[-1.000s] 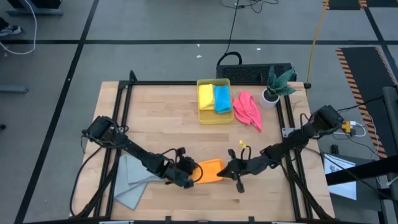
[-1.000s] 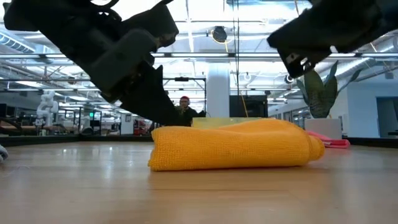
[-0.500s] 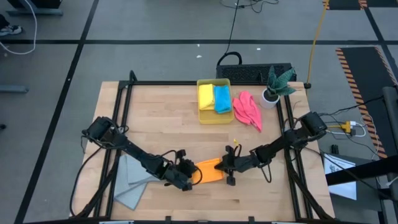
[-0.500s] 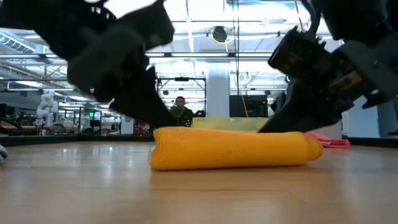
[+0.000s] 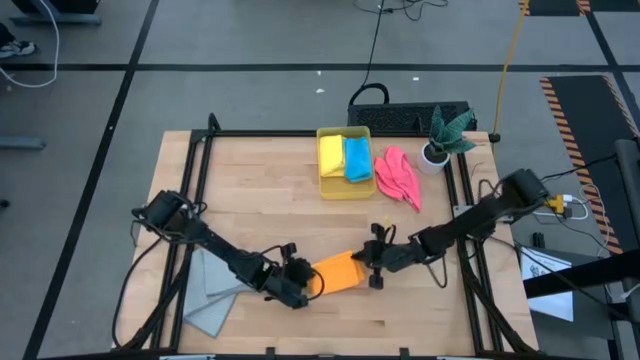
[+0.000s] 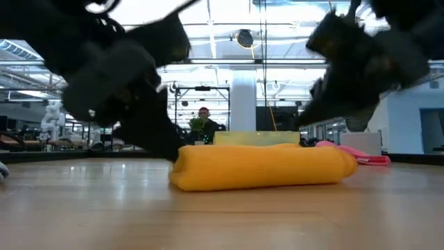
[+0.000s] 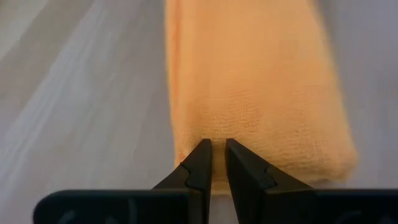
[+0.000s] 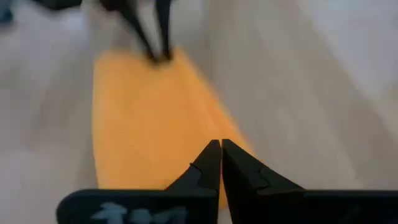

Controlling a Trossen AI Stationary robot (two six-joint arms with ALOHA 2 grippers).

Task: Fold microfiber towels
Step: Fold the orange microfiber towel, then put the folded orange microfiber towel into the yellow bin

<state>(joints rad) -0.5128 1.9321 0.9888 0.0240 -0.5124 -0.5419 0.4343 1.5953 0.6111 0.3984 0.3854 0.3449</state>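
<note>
The folded orange towel [image 5: 338, 271] lies flat on the table near the near edge; it also shows in the low view [image 6: 263, 167]. My left gripper [image 5: 308, 283] is at its left end, fingers nearly together [image 7: 214, 147]. My right gripper [image 5: 370, 260] is shut [image 8: 216, 147] at its right end. The yellow towel [image 5: 331, 157] and blue towel [image 5: 356, 158] lie folded in the yellow bin [image 5: 344, 192]. The pink towel [image 5: 398, 178] lies crumpled right of the bin. The grey towel [image 5: 215, 292] lies spread at the near left. My left gripper has its fingertips on the orange towel's left end [image 7: 211, 127], coming low from the table's left and lying along the towel; a thin slit of cloth shows between them. The towel lies flat on the table. My right gripper's shut tips are at the towel's right end [image 8: 186, 140], slanting down from the right; whether they touch it, I cannot tell.
A green plant in a white pot [image 5: 438, 145] stands at the far right corner. A black frame [image 5: 200, 160] runs round the table's edges. Bare wood lies between the bin and the orange towel.
My right gripper has come down from the right to the orange towel's right end, then drawn a little toward the far edge. The towel has turned slightly on the table, its right end shifting toward the far edge while its left end stayed by my left gripper.
</note>
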